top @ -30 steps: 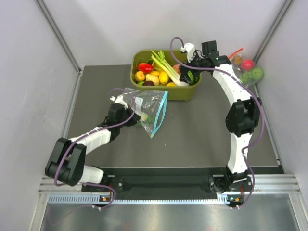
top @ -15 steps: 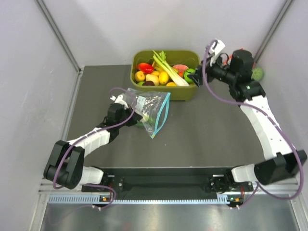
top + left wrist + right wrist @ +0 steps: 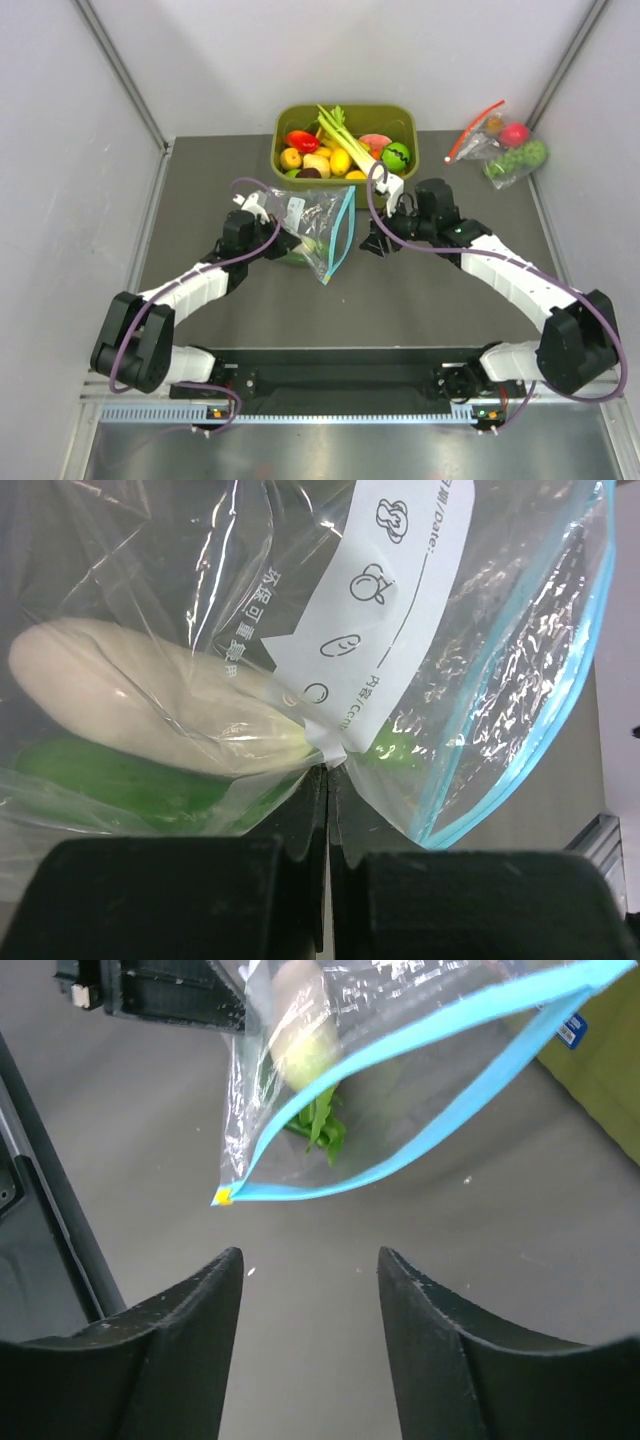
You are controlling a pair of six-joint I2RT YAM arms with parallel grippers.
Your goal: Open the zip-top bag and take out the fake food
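By the look of it the task is partly done: the leek (image 3: 345, 146) lies in the olive bin (image 3: 398, 192), while the white radish (image 3: 150, 705) and a green piece (image 3: 105, 780) sit inside the zip-top bag (image 3: 318, 228). The left end effector (image 3: 328, 780) is clenched on a fold of the bag below its label and holds it up over the worktop (image 3: 430, 300). The right end effector (image 3: 310, 1260) is released and empty, facing the blue zip edge; a second ago it hung over the bin and has since swung across beside the bag.
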